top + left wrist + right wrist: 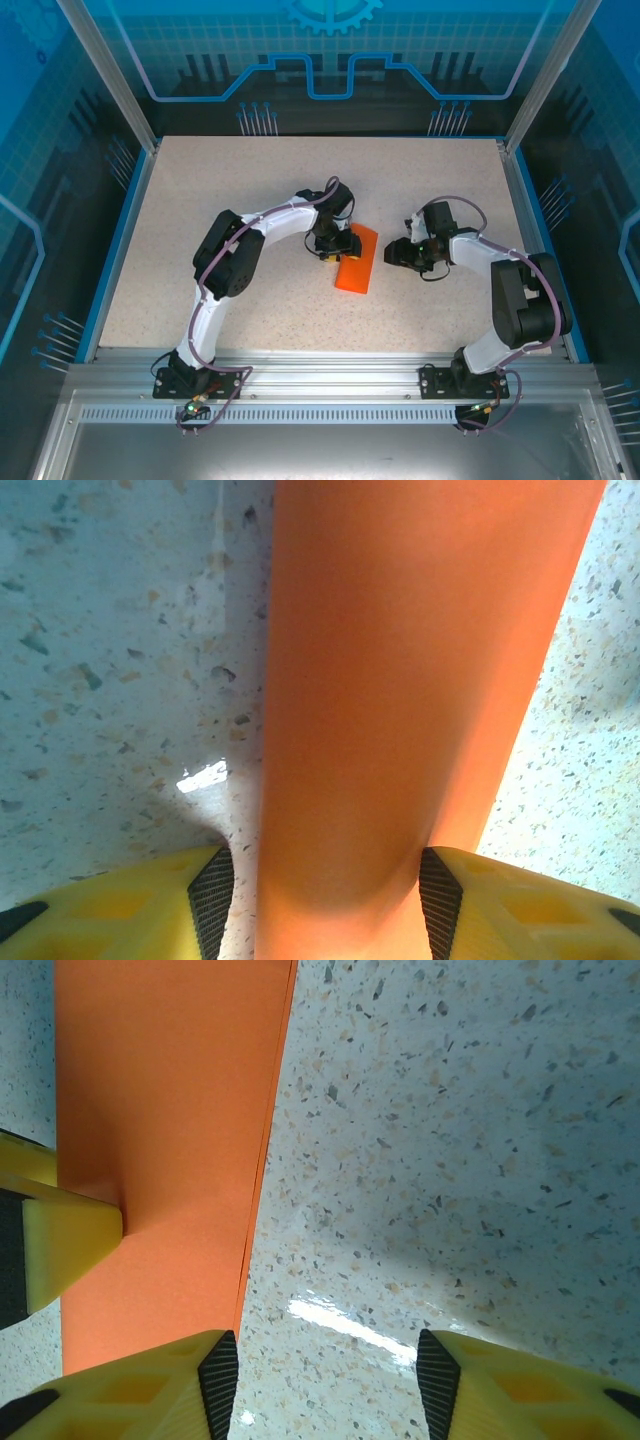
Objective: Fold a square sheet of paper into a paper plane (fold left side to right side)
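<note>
The square sheet of paper (357, 262) lies mid-table as a bright orange narrow folded strip. My left gripper (335, 250) sits low over its far left end, open. In the left wrist view the strip (400, 680) runs between the fingers (212, 895), touching the right pad and leaving a gap of bare table at the left pad. My right gripper (392, 253) hovers open just right of the strip, over bare table (450, 1160). In the right wrist view the paper's layered edge (160, 1110) runs by its left finger (218, 1375), and a yellow fingertip of the left gripper (60, 1245) rests on the sheet.
The speckled beige table (200, 200) has a blue rim, with metal frame posts (110, 80) at the back corners. Both arm bases stand on the rail (320, 375) at the near edge.
</note>
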Tool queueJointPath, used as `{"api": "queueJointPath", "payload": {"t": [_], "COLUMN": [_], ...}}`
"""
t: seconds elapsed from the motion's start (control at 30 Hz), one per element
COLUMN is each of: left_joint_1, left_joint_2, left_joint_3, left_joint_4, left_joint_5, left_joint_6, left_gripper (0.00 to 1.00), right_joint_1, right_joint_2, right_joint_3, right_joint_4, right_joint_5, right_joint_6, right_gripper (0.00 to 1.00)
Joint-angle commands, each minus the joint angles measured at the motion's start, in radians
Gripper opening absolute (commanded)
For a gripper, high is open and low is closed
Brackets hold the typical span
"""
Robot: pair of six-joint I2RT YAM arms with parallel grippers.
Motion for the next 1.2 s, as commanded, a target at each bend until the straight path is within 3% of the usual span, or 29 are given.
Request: {"api": "queueJointPath", "payload": {"t": [0.0, 1.17], "left_joint_1": [-0.029, -0.038], "left_joint_2": [0.06, 0.095], "left_joint_3": [0.012, 0.05], "left_joint_4": [-0.006, -0.027], "left_joint_5": [0.003, 0.003], "left_joint_6": [-0.013, -0.019], "left_gripper": [0.57, 0.58], "right_joint_1": [-0.018, -0.017], "right_joint_2": [-0.022, -0.021], "right_joint_3": [-0.019, -0.035], "right_joint_4": [0.007, 0.042], "right_joint_5": [-0.026, -0.066], "right_joint_6": [0.003, 0.029], "right_gripper": [0.54, 0.56]}}
